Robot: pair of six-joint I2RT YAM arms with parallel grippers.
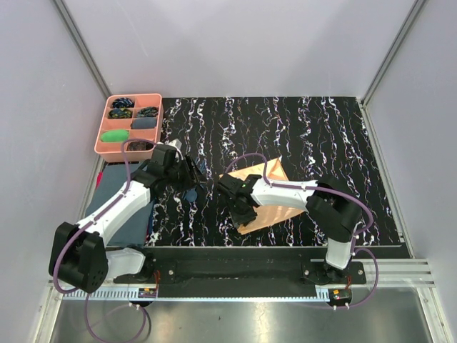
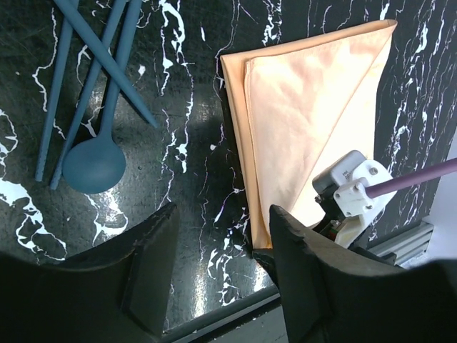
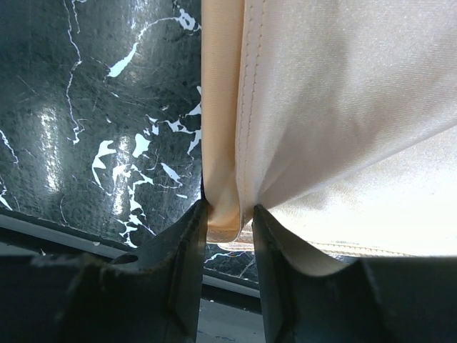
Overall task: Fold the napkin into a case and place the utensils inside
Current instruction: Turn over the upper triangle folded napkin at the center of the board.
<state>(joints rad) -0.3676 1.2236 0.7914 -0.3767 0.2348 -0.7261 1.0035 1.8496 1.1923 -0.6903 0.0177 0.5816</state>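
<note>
The peach-orange napkin (image 1: 270, 194) lies folded into a pointed layered shape right of the table's middle. In the right wrist view its folded near edge (image 3: 223, 179) sits between the fingers of my right gripper (image 3: 230, 214), which is still part open around it at the napkin's near left corner (image 1: 241, 209). The dark blue utensils, a round-bowled spoon (image 2: 93, 166) and slim handles (image 2: 100, 50), lie crossed on the black marbled table left of the napkin (image 2: 307, 107). My left gripper (image 2: 225, 221) hovers open and holds nothing, between the utensils and the napkin (image 1: 191, 171).
A pink compartment tray (image 1: 133, 98) with small coloured bundles stands at the back left. A dark blue-grey cloth (image 1: 114, 187) lies along the left edge under my left arm. The table's front edge and a metal rail (image 1: 285, 266) run just in front of the napkin's near corner.
</note>
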